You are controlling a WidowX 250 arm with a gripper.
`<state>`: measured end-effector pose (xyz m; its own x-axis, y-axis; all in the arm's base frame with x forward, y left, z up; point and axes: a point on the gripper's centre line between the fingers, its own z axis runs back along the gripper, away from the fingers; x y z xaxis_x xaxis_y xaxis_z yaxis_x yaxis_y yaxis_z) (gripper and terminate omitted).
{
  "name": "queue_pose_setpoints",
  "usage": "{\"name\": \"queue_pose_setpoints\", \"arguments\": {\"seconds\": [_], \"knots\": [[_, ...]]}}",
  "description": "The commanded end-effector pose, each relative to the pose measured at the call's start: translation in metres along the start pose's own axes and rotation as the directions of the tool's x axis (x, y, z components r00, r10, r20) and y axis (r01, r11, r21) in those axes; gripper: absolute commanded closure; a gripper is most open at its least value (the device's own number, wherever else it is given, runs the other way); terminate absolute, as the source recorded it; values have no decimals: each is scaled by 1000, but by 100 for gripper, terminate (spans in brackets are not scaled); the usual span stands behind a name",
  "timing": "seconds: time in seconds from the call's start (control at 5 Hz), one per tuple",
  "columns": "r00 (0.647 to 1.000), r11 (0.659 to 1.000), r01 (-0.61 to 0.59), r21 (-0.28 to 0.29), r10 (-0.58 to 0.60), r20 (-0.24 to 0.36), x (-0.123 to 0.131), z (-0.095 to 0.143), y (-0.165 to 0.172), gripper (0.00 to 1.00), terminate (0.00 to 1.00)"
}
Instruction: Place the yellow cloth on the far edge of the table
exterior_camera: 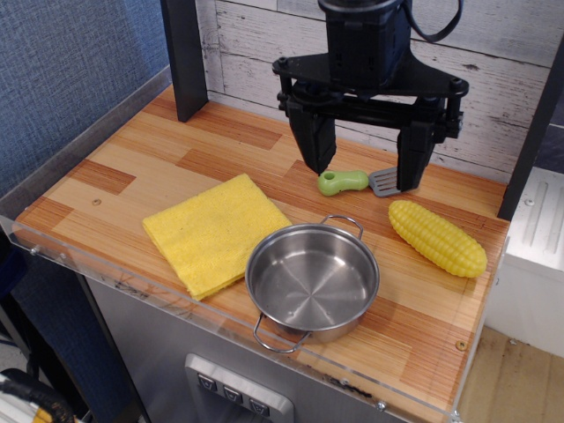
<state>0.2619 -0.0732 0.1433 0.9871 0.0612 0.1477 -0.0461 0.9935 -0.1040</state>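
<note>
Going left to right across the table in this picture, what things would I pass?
yellow cloth → steel pot → green-handled spatula → corn cob. The open tool hangs above the spatula.

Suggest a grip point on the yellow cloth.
Probably the yellow cloth far corner nearest the open claw, coming straight down from above. It lies flat and folded, so only an edge or corner can be pinched; that corner lies apart from the steel pot.
</note>
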Motion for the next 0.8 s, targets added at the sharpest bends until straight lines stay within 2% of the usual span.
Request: {"name": "queue_pose_setpoints", "arguments": {"seconds": [0.0, 0.2, 0.4, 0.6], "knots": [[1000, 1000, 0, 0, 0, 0, 0, 0, 0, 0, 0], [999, 998, -53, -16, 53, 13, 1, 20, 17, 0, 0], [995, 994, -103, 19, 103, 17, 15, 28, 54, 0, 0], [982, 982, -190, 15, 189, 27, 23, 30, 87, 0, 0]]}}
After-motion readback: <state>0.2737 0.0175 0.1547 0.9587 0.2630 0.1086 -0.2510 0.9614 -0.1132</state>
